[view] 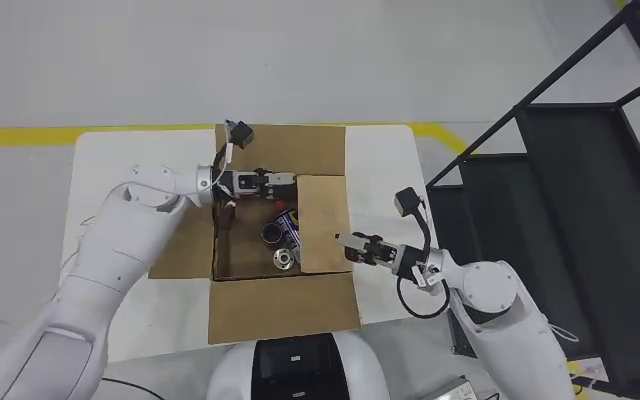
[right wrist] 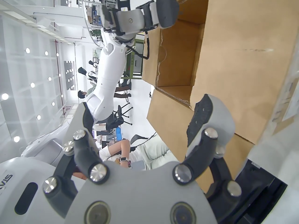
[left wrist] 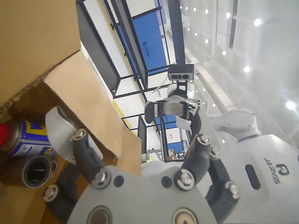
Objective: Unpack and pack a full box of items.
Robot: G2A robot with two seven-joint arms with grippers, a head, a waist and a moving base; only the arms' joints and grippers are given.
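White table (view: pixel 110 165) bears open box (view: pixel 296 148); left claw (view: pixel 291 182), right claw (view: pixel 341 240) gape.

surface: white table (view: pixel 385 160) | on it: open cardboard box (view: pixel 285 310), flaps spread outward; box sits mid-table

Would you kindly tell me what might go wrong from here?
The left tool hangs open over the brown cardboard box, close to its raised flap, and might snag it. The blue spray can with red cap lies right beside a grey metal tube; gripping one could roll the other.
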